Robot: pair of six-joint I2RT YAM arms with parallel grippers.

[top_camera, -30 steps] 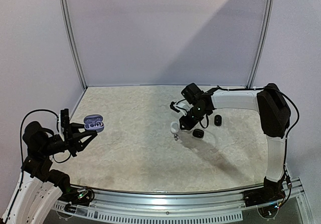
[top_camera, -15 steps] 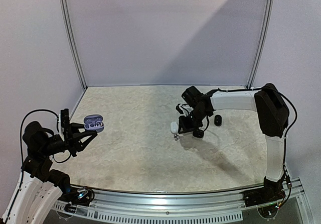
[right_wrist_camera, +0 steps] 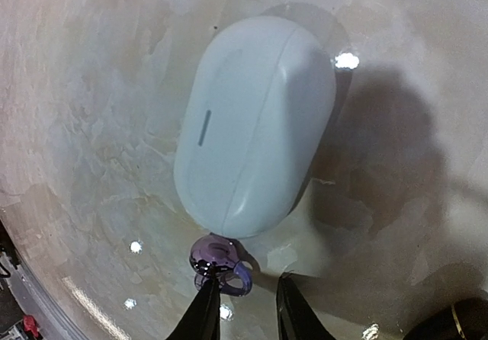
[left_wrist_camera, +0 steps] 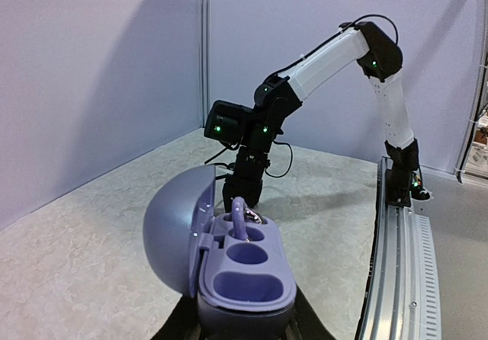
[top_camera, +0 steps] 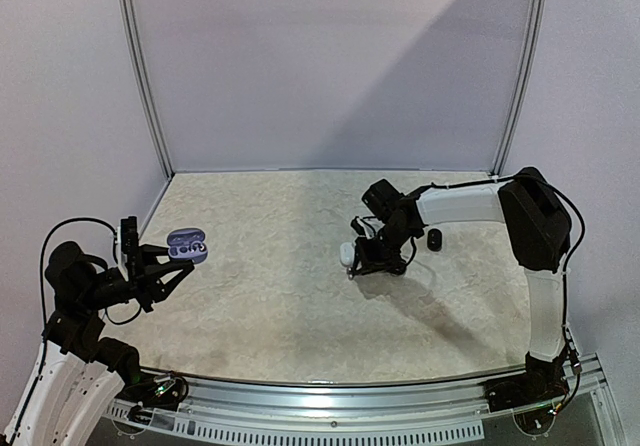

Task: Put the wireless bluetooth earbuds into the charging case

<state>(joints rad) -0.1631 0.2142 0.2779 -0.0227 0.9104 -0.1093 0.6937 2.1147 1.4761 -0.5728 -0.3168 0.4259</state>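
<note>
My left gripper (top_camera: 183, 259) is shut on an open purple charging case (left_wrist_camera: 248, 275) and holds it above the table's left side; the case also shows in the top view (top_camera: 187, 243). One purple hooked earbud (left_wrist_camera: 239, 219) stands in its far pocket, and the two nearer pockets are empty. A second purple earbud (right_wrist_camera: 217, 258) lies on the table against the end of a closed white case (right_wrist_camera: 255, 123). My right gripper (right_wrist_camera: 245, 306) is open, low over this earbud. Its left fingertip (right_wrist_camera: 206, 309) overlaps the bud's edge, and I cannot tell whether it touches. In the top view the right gripper (top_camera: 368, 261) is beside the white case (top_camera: 346, 252).
A black closed case (top_camera: 434, 239) lies right of the right gripper. Another black object (right_wrist_camera: 457, 323) shows at the bottom right of the right wrist view. The metal rail (left_wrist_camera: 393, 264) runs along the near edge. Walls close the back and sides.
My right gripper has moved left and down toward the white case and the loose purple earbud, covering the second black object in the top view. The left arm and its case have not moved.
</note>
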